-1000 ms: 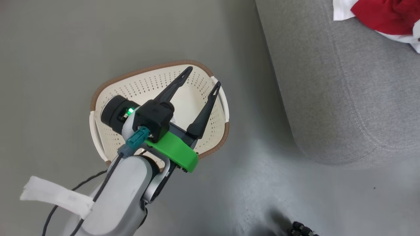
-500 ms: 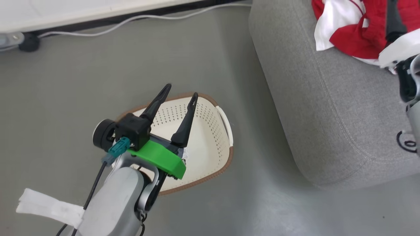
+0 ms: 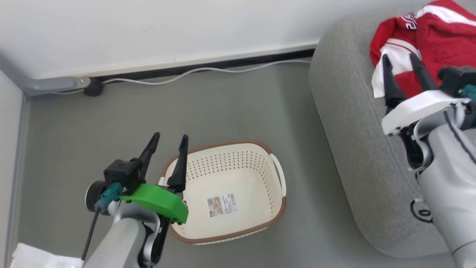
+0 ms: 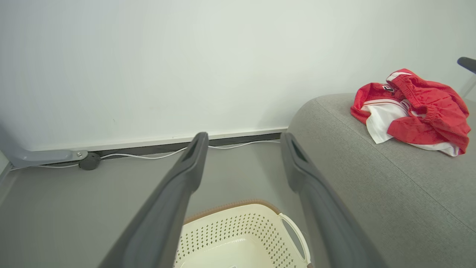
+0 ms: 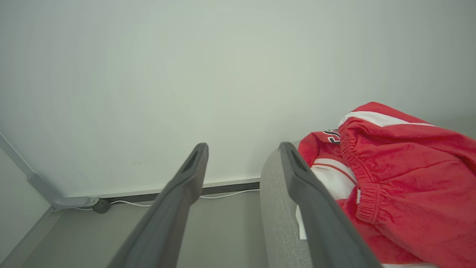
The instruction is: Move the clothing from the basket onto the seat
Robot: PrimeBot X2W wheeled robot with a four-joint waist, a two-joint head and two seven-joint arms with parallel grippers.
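Grey floor (image 3: 223,100) under a white wall (image 3: 186,26): basket (image 3: 230,163) near the sofa (image 3: 353,130), kit (image 3: 442,41) heaped on the sofa.
By the basket's rim the left gripper (image 3: 170,137), beside the kit the right gripper (image 3: 398,57); both spread wide, holding nothing.

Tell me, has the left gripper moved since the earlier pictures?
Yes. Judged against the basket, the left gripper has gone left: earlier it hung over the basket's middle, now over its left rim.

the seat (image 3: 346,123) runs past the right edge; label (image 3: 222,205) print unreadable.
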